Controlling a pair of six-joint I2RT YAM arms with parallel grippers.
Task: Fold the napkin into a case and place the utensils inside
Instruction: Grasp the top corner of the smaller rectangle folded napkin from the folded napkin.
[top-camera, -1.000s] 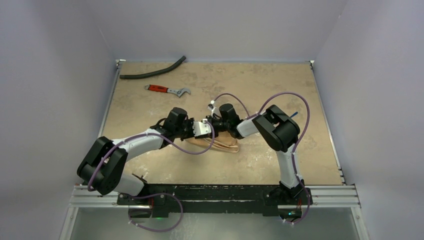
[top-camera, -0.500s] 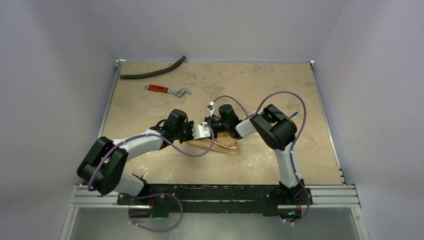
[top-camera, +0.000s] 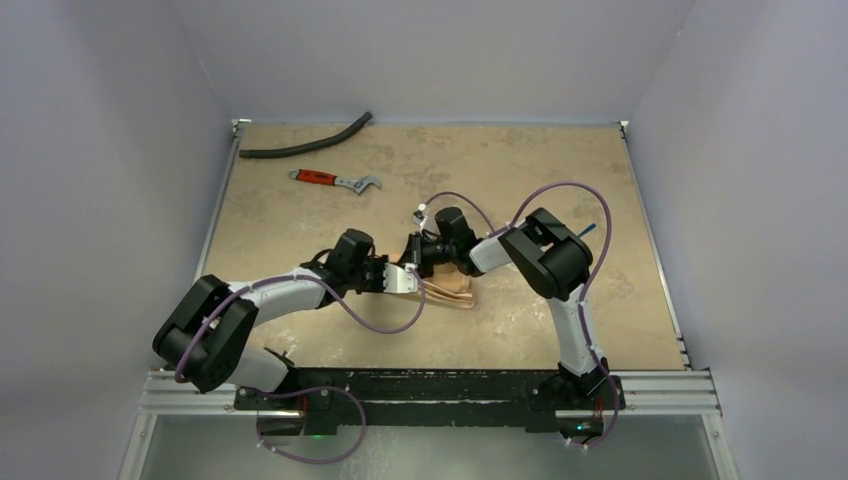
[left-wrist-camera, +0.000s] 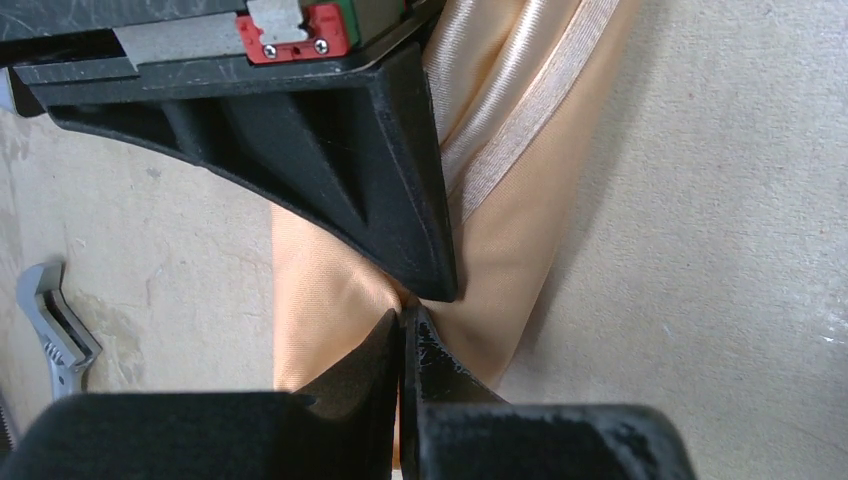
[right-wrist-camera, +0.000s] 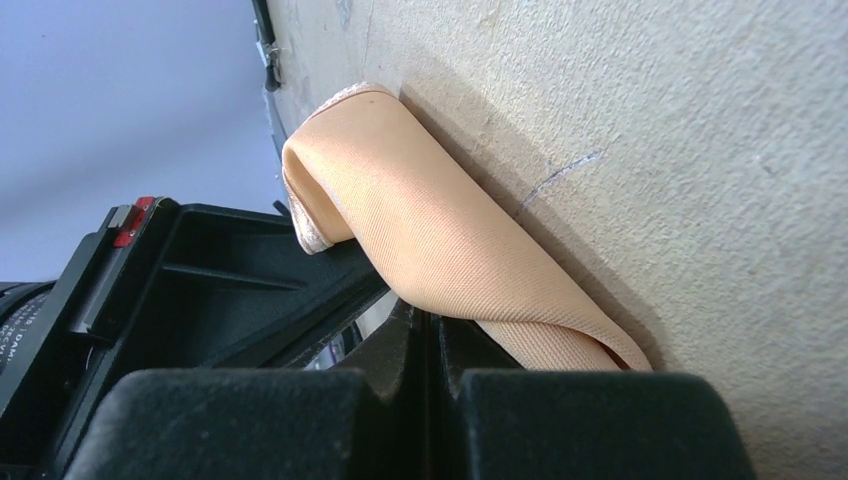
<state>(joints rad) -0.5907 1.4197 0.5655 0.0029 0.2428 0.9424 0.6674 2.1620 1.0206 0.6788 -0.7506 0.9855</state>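
Hose (top-camera: 305, 143): black, curved; far behind and left of the napkin (top-camera: 452, 292).
Wrench (top-camera: 335, 180): red-handled; behind and left of the napkin, well apart.
Left gripper (top-camera: 405, 282): fingers pressed together, pinching the napkin's left end; reaching in low from the left.
Napkin: peach, bunched in long folds on the table (top-camera: 560, 170); contents not discernible.
Right gripper (top-camera: 420, 250): clamped on a rolled fold at the napkin's far edge; reaching in from the right.
Fork (top-camera: 591, 228): thin blue sliver only; right of the napkin, well apart.
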